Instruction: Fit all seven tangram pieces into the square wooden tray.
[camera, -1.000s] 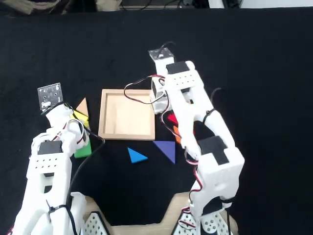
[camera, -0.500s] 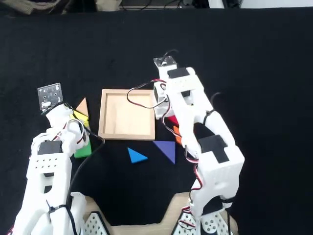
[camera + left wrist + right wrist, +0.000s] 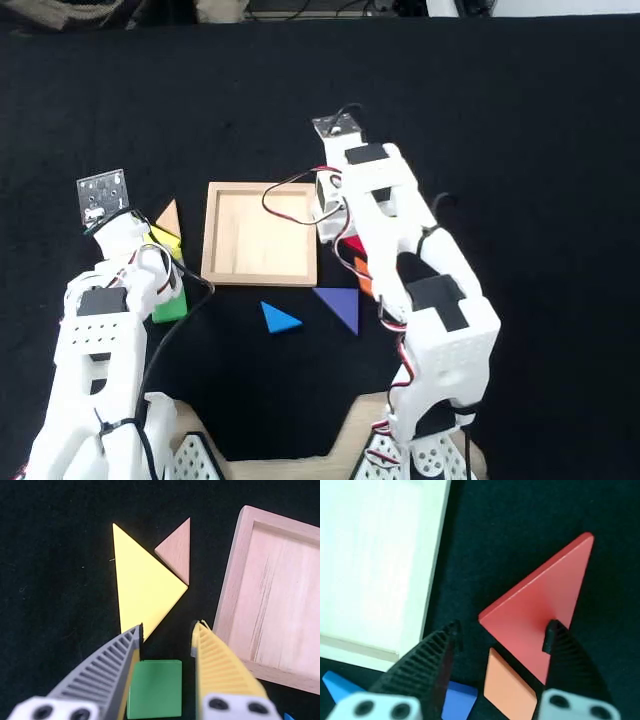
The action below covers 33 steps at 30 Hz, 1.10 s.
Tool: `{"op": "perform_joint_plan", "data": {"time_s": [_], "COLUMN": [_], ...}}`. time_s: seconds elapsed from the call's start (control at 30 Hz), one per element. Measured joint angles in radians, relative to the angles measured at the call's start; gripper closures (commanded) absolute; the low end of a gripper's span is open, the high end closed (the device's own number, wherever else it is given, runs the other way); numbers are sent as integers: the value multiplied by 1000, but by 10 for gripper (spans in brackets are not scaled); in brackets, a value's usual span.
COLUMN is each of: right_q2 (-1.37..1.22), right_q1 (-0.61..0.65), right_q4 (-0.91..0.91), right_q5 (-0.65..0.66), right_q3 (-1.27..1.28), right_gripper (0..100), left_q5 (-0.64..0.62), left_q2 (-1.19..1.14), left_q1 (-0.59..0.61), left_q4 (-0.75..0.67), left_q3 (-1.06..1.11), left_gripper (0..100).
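Barely begun — wooden tray (image 3: 210, 235) bare, all seven pieces (image 3: 280, 319) loose on the table (image 3: 500, 100). Right claw (image 3: 502, 626) spread astride the red triangle (image 3: 545, 595), left claw (image 3: 168, 626) parted over the green square (image 3: 154, 687).

- You have one wooden tray (image 3: 209, 236).
- You have seven tangram pieces in all.
- Five of them are triangles: tan triangle (image 3: 169, 217), yellow triangle (image 3: 166, 241), blue triangle (image 3: 279, 318), purple triangle (image 3: 342, 303), red triangle (image 3: 540, 615).
- One is a green square (image 3: 170, 306).
- One is an orange parallelogram (image 3: 509, 685).
- You run two arms: left arm (image 3: 100, 335), right arm (image 3: 425, 300).
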<state>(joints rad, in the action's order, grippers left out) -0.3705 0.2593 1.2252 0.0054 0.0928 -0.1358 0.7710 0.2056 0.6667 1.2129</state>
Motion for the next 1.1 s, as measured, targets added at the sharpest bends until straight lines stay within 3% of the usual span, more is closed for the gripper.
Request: {"op": "perform_joint_plan", "data": {"time_s": [1.1], "right_q2": [-143], "right_q1": [-18], "right_q4": [109], "right_q5": [83], "right_q3": [-158], "right_gripper": [736], "left_q5": [0], "left_q2": [0], "left_q1": [0], "left_q4": [0], "left_q3": [0], "left_gripper": [830]}}
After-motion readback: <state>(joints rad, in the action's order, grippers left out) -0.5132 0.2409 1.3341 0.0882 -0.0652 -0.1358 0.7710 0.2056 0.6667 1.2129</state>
